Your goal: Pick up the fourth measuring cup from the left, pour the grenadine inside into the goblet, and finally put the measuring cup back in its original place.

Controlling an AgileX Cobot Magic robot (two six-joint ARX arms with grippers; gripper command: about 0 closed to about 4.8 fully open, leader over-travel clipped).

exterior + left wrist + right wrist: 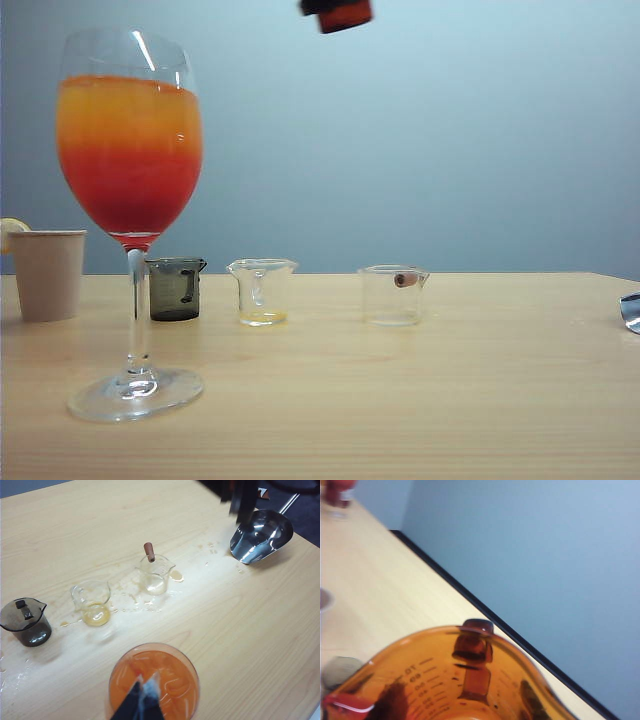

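Observation:
The goblet (131,140) stands at the front left, filled with orange juice over a red layer of grenadine (130,200). From above, the goblet (175,680) lies just under my left gripper (146,681), whose dark fingertips meet, shut and empty. The amber fourth measuring cup (470,680) fills the right wrist view, tilted, with my right gripper (465,705) shut on it and its dark fingers showing through the wall. A red smear sits at the cup's spout (347,703). In the exterior view only a bit of that cup (340,14) shows at the top edge, high above the table.
In a row behind the goblet stand a smoky grey cup (176,288), a clear cup (262,291) with yellow dregs and a clear cup (393,295) with a brown handle. A beige paper cup (47,274) is far left, a metal scoop (261,535) far right. Spilled drops wet the table.

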